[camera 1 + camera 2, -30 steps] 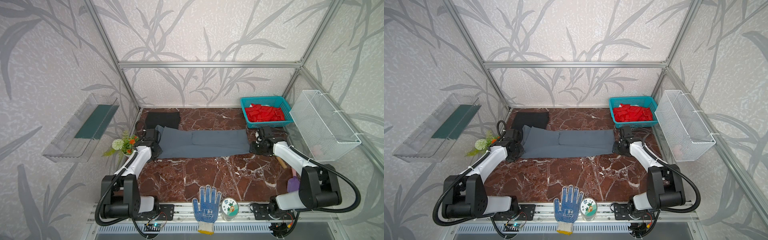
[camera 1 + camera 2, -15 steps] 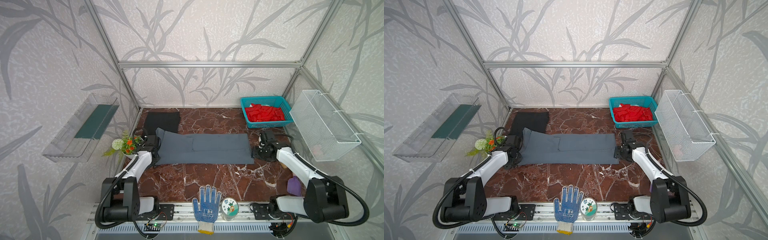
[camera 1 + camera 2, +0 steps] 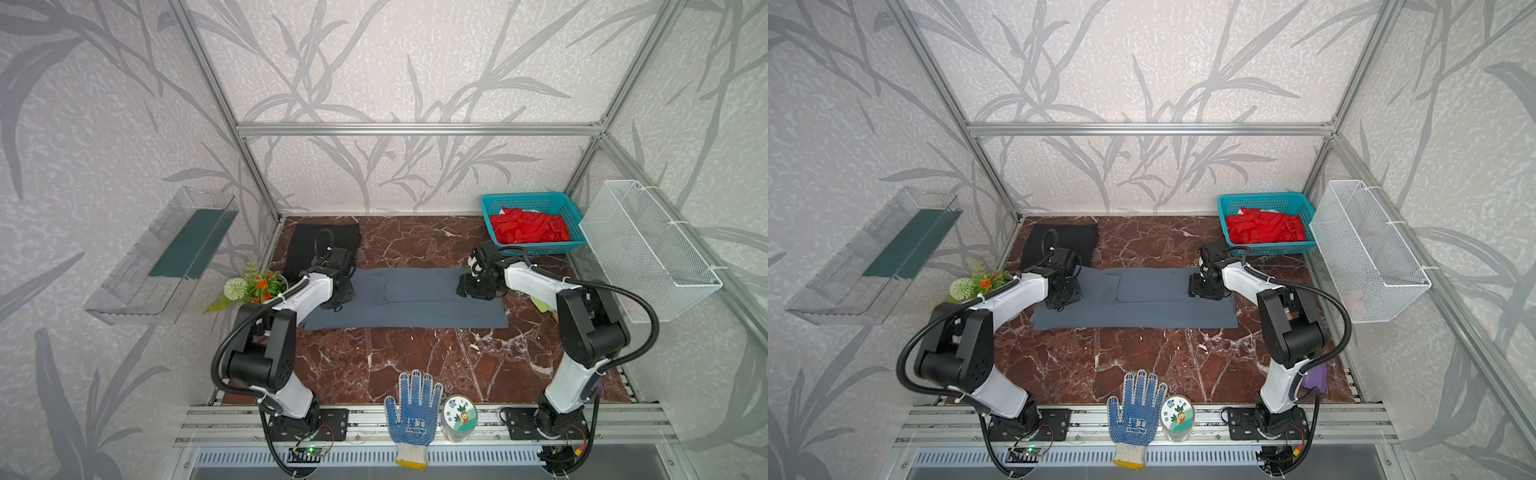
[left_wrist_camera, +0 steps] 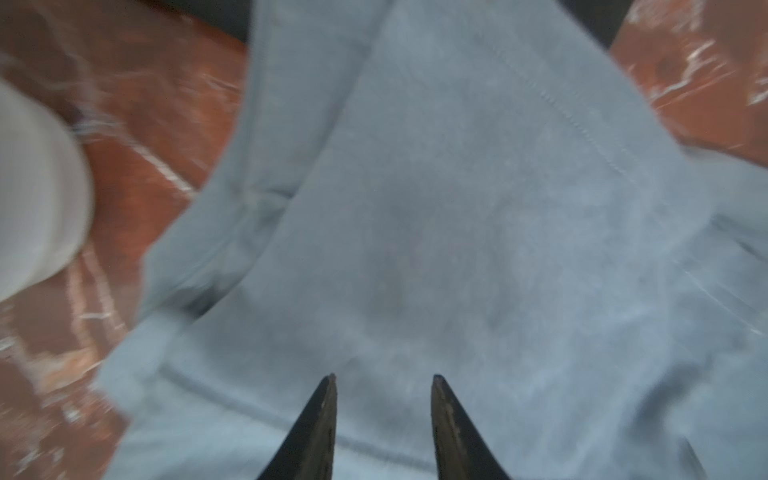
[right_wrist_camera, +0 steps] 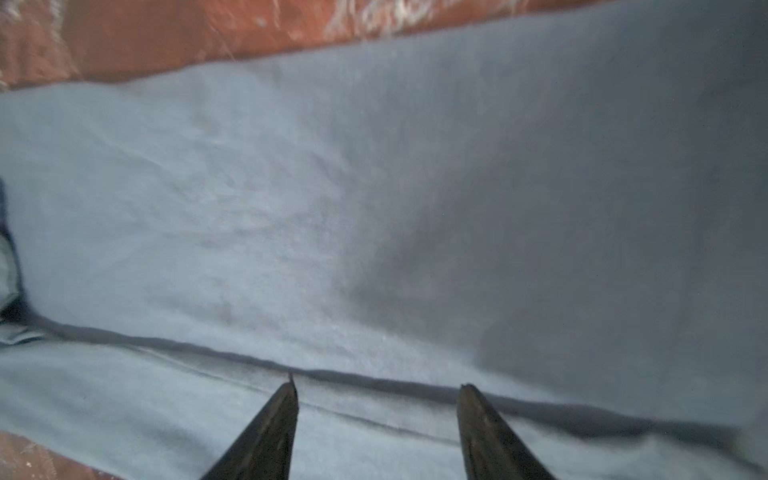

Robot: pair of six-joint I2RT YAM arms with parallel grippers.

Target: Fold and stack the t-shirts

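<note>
- One red-brown marble counter (image 3: 415, 357) carries the scene, with two robot arms mounted at its near edge.
- One slate grey t-shirt (image 3: 415, 301), folded into a long band, lies flat across the counter's middle, running left to right.
- One white wire basket (image 3: 648, 257) hangs on the right wall, and one clear tray (image 3: 137, 291) on the left wall.
- One black t-shirt (image 3: 303, 245), folded, lies far left, just beyond the grey shirt's left end.
- One teal basket (image 3: 490, 208), far right, holds red pieces.
- The left hand (image 4: 382, 376) is over the grey shirt's left end, fingers narrowly apart and gripping nothing. The right hand (image 5: 378, 384), over the right end, stands wider and is also empty.
- One blue-dotted glove (image 3: 413, 411) at the near edge bears a white printed mark, too small to read.
- One round tin (image 3: 459, 415) beside it has a cartoon label with illegible writing.
</note>
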